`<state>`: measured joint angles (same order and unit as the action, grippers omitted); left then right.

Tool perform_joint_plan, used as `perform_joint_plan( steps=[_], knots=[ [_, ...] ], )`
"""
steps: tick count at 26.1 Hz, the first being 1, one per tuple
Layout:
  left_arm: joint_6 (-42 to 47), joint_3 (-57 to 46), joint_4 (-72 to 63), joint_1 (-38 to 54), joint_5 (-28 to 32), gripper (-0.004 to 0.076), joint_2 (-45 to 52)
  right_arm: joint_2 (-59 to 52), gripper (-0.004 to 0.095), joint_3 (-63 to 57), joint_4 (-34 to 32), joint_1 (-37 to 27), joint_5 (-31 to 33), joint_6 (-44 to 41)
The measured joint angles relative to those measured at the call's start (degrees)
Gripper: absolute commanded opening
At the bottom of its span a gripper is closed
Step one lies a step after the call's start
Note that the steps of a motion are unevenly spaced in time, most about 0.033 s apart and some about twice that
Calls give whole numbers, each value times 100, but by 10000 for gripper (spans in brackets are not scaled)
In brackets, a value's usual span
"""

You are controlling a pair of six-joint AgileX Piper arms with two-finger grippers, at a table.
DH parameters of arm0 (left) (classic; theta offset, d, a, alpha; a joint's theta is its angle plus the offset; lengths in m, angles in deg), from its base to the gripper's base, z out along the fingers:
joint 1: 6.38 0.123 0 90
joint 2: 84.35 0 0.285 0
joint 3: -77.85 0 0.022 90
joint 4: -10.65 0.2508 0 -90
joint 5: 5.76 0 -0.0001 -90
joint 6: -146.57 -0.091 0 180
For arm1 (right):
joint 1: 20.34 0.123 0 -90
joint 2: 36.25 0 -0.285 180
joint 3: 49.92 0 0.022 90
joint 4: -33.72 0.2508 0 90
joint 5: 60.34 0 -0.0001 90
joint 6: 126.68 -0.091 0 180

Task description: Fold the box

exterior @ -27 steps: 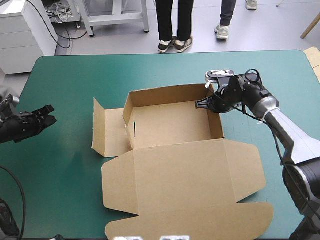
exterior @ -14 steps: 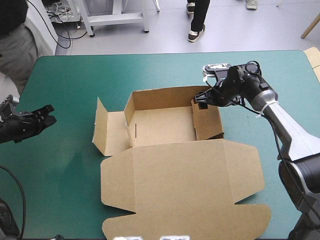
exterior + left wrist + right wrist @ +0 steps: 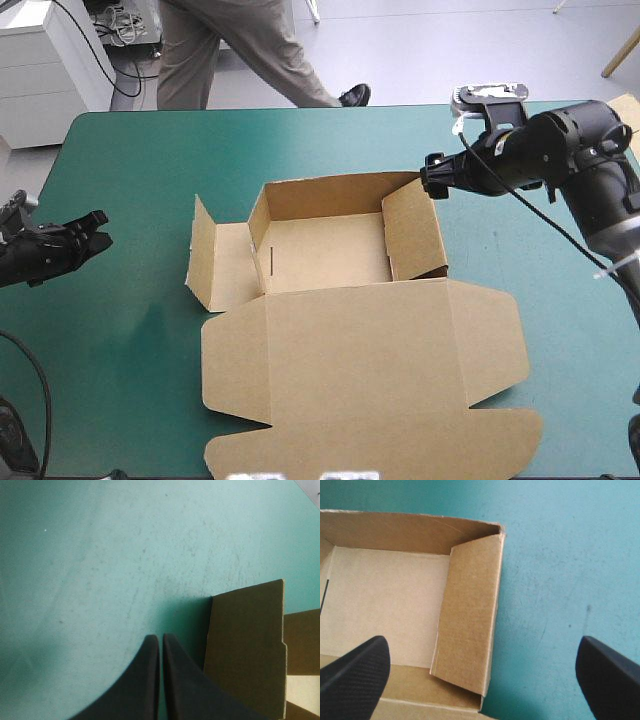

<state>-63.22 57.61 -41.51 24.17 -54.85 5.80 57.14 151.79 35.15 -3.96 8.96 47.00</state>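
a: where's the box (image 3: 330,250)?

b: in the middle of the teal-green tabletop (image 3: 130,160), brown board, half made. the back wall (image 3: 330,190) is up. the right wall (image 3: 415,232) is up too, turned in over the tray floor and leaning inward a little. the lid (image 3: 370,380) lies flat toward the near edge.

a: and the left side?

b: not done, i'd say. the left flap (image 3: 205,258) is spread outward with its end panel standing, and there's a dark slot (image 3: 271,258) by the inner left wall.

a: so which step is this?

b: it looks like the right side isn't finished and still comes next.

a: and the claws?

b: the right claw (image 3: 432,182) hangs wide open just beyond the box's far right corner, touching nothing. its wrist view looks down on that right wall. the left claw (image 3: 95,222) is closed to a point and empty. it's near the tabletop's left edge, apart from the box, with the standing flap ahead of it.

a: what does the next move call for?

b: my guess is the right claw has to go back to the right wall and press its panel down inside.

a: any print or labels?

b: none i can read. it's plain board in every view.
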Motion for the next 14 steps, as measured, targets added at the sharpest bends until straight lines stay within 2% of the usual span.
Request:
perform_joint_plan(
  steps=[8,14],
  knots=[
    [5,0,0,0,-24,7,0,19,926,-231,-97,0,33,-161],
    [5,0,0,0,-27,7,0,939,926,-246,-12,0,-26,-38]
  ],
)
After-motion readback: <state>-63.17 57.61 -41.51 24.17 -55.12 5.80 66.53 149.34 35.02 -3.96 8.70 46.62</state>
